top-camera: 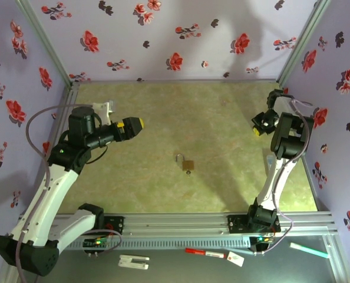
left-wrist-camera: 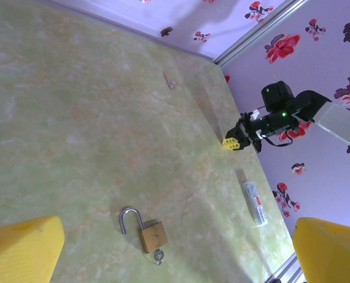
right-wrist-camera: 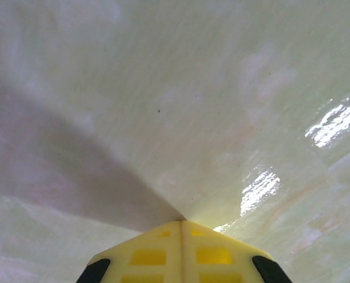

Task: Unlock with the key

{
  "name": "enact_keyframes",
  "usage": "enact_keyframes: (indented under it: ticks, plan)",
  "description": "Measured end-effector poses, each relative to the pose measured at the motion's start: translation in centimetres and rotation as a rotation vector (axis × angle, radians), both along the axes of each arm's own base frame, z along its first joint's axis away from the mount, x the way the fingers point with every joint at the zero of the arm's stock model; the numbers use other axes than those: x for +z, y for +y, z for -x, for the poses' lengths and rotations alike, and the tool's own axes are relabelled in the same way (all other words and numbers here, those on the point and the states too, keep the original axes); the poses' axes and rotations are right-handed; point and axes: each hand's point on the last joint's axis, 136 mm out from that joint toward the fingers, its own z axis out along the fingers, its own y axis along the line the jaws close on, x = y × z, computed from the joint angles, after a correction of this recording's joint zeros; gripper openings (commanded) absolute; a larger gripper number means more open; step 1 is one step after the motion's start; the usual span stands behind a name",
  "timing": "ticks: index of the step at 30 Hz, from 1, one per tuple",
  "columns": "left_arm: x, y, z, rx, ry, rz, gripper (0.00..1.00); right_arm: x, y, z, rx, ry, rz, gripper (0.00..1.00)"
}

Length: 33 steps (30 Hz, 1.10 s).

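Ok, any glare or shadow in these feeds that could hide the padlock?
Top external: even light, with the padlock small but unshadowed. Left wrist: the padlock is clear, with no glare on it. Right wrist: bright glare patches on the table at right, and a broad dark shadow at left reaching the shut right gripper.

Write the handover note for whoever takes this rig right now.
Left gripper: open and empty, above the table, left of the padlock.
Right gripper: shut on nothing, near the table's right edge, well apart from the padlock.
Padlock: lies flat mid-table. The key sits in its keyhole. The shackle looks sprung, with one leg free of the body.
Done: the unlocking appears complete.
Left: confirm that the shackle is loose; nothing else is evident.
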Motion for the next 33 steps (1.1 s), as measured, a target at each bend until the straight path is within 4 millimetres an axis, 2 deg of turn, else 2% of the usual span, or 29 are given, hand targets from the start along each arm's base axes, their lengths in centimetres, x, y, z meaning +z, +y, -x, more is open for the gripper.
enact_keyframes:
  ticks: [4, 8, 12, 17, 19, 21, 25, 28, 33]
  plan:
    - [0.0, 0.0, 0.0, 0.001, 0.003, 0.003, 1.00, 0.1, 0.1, 0.1, 0.024, -0.032, 0.013, 0.01]
    - [-0.3, -0.1, -0.1, 0.002, 0.011, 0.009, 1.00, 0.3, 0.3, 0.1, 0.057, -0.069, 0.022, 0.11]
    - [-0.9, -0.4, -0.9, 0.005, 0.032, 0.011, 1.00, 0.9, 2.5, 0.7, 0.138, -0.078, 0.006, 0.30]
    - [-3.8, -1.2, -2.9, 0.004, 0.126, -0.019, 1.00, 5.0, 6.1, -0.6, 0.291, -0.204, 0.027, 0.55]
    - [-4.9, -1.4, -3.6, 0.004, 0.161, -0.032, 1.00, 7.2, 7.8, -1.5, 0.371, -0.286, 0.047, 0.61]
    - [-5.8, -1.6, -4.1, 0.003, 0.183, -0.043, 1.00, 9.1, 9.2, -2.8, 0.437, -0.359, 0.067, 0.63]
    - [-6.7, -1.9, -5.5, -0.006, 0.194, -0.079, 1.00, 11.6, 11.5, -6.5, 0.517, -0.475, 0.085, 0.65]
    - [-7.4, -2.2, -6.8, -0.011, 0.194, -0.117, 1.00, 12.1, 12.1, -9.7, 0.556, -0.537, 0.096, 0.67]
    - [-9.4, -2.7, -8.9, -0.022, 0.225, -0.162, 0.99, 10.7, 13.0, -14.4, 0.602, -0.578, 0.118, 0.67]
